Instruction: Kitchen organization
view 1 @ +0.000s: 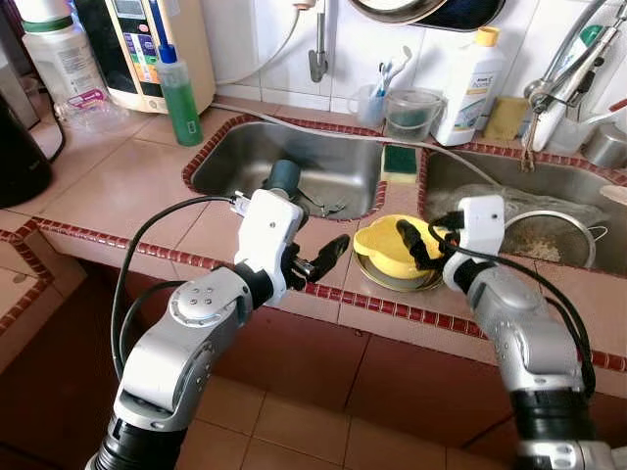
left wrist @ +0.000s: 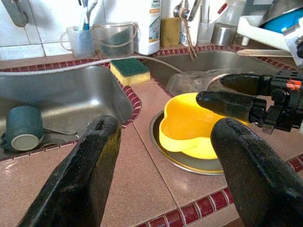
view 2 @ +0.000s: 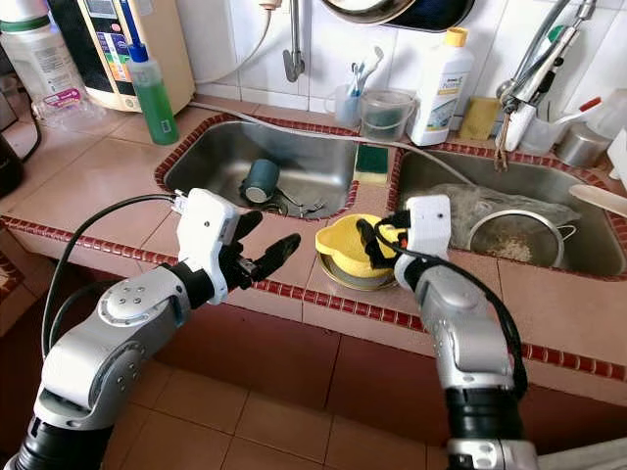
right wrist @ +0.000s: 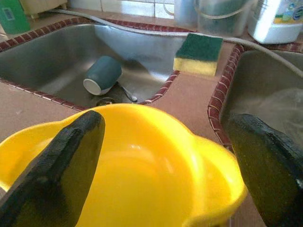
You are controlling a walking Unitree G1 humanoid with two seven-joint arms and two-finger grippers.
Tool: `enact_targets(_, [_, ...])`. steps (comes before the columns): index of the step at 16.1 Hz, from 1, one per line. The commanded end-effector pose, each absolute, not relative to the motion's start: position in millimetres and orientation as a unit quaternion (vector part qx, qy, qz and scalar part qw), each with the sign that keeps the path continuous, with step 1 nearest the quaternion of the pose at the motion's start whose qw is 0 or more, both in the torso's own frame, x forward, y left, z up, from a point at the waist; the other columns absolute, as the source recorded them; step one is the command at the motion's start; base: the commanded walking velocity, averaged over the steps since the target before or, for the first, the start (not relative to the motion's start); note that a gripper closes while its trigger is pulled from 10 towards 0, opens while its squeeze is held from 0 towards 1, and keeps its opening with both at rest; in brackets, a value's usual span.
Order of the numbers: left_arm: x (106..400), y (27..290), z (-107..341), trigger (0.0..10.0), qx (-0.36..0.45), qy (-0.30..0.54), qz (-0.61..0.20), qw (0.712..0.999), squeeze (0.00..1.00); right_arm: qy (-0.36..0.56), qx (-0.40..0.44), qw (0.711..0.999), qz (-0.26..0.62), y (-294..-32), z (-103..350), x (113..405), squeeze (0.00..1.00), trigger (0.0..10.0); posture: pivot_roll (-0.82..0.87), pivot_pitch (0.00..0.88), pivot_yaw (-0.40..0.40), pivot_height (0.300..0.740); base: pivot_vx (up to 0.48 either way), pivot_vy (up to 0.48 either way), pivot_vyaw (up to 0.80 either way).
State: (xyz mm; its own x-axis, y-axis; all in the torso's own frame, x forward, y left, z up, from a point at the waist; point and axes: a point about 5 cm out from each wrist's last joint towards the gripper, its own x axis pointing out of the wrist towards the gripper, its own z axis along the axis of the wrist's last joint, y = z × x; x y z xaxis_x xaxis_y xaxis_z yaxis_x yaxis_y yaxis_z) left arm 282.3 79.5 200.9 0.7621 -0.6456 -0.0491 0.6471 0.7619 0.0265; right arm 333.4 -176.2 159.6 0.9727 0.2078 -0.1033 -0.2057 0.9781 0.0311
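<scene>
A yellow bowl (view 1: 390, 250) is seen nested in a shallow metal dish (left wrist: 189, 163) on the tiled desk (view 1: 127, 181), on the strip between the two sinks. It is judged to be light, stiff plastic with a smooth, possibly slippery wall, best taken at its wavy rim. The right gripper (view 1: 416, 241) is held over the bowl with its jaws spread, nothing pinched; the left gripper (view 1: 318, 257) is poised just beside it, jaws likewise spread. A sponge (view 1: 398, 161) lies behind, a green mug (view 1: 285, 177) in the left sink (view 1: 235, 157) and a strainer (view 1: 544, 235) in the right. The metal dish might be dragged along.
</scene>
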Motion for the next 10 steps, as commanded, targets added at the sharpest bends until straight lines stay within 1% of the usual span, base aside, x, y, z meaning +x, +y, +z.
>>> enact_targets(1, [279.8, 76.5, 200.9, 10.0, 0.022, 0.019, -0.351, 0.936, 0.0, 0.039, 0.005, 0.995, 0.094, -177.5, 164.9, 329.1, 0.0, 10.0, -0.14, 0.049, 0.008, 0.74, 0.0, 0.0, 0.0])
enact_targets(2, [279.5, 75.8, 200.8, 10.0, 0.022, 0.019, -0.352, 0.935, 0.0, 0.043, 0.014, 0.995, 0.092, -177.5, 163.0, 327.6, 0.0, 10.0, -0.14, 0.049, 0.007, 0.74, 0.0, 0.0, 0.0])
enact_targets(4, [278.9, 74.9, 200.6, 10.0, 0.021, 0.019, -0.354, 0.935, 0.0, 0.044, 0.003, 0.996, 0.077, -177.8, 158.0, 322.8, 0.0, 10.0, -0.14, 0.046, 0.006, 0.74, 0.0, 0.0, 0.0])
enact_targets(8, [278.1, 73.7, 199.7, 10.0, 0.019, 0.019, -0.354, 0.935, 0.0, 0.043, 0.009, 0.999, 0.016, -180.8, 150.0, 315.3, 0.0, 10.0, -0.15, 0.04, -0.002, 0.74, 0.0, 0.0, 0.0])
enact_targets(10, [276.7, 71.7, 198.4, 10.0, 0.017, 0.021, -0.357, 0.934, 0.0, 0.053, 0.022, 0.998, -0.009, -176.7, 145.5, 313.2, 0.0, 10.0, -0.15, 0.043, -0.001, 0.74, 0.0, 0.0, 0.0])
